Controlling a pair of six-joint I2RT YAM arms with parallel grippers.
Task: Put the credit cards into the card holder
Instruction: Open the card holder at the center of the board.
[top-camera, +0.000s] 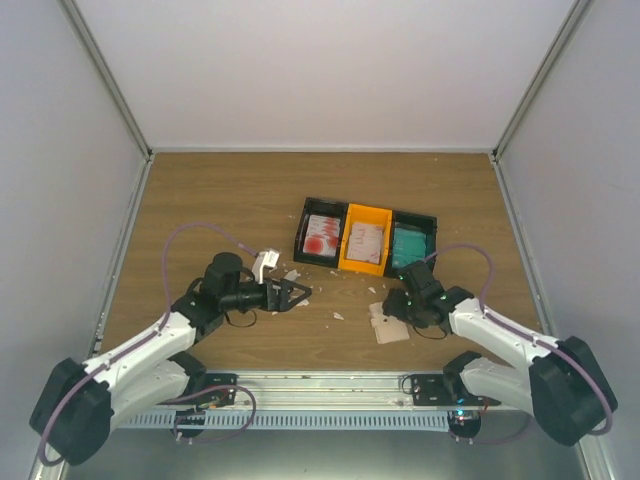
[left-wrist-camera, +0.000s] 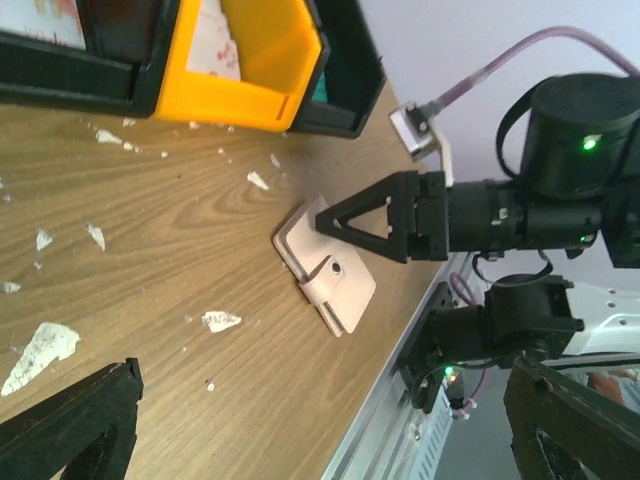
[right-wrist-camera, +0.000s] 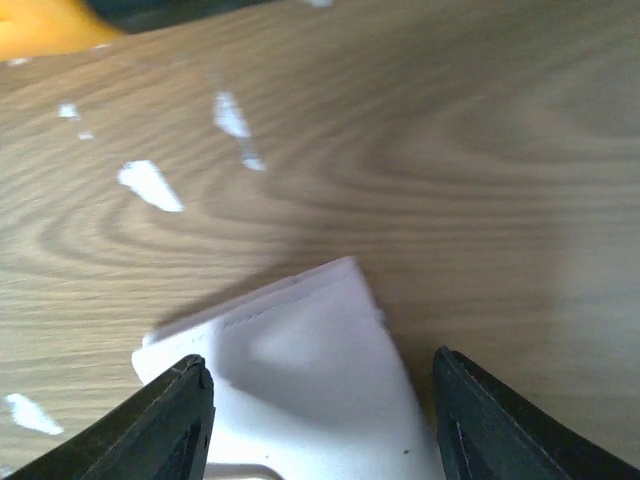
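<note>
Card holder (left-wrist-camera: 330, 285) closed on table (top-camera: 200, 200) | right claw (right-wrist-camera: 320, 360) astride it, jaws apart | left claw (top-camera: 298, 292) wide, empty

Bright even light, soft shadows (right wrist view slightly blurry)

The card holder (top-camera: 388, 326) lies flat on the table (top-camera: 215, 195) near its front edge, right of centre. My right gripper (right-wrist-camera: 320, 360) hangs just above it, one finger to either side. My left gripper (top-camera: 298, 293) is off to the left, well apart from the holder. Behind the holder three bins stand touching in a row: left bin (top-camera: 326, 204), middle bin (top-camera: 369, 210), right bin (top-camera: 416, 216). One of the credit cards (top-camera: 322, 236) lies in each. Small scraps (top-camera: 338, 315) lie strewn on the table between the row and the holder
</note>
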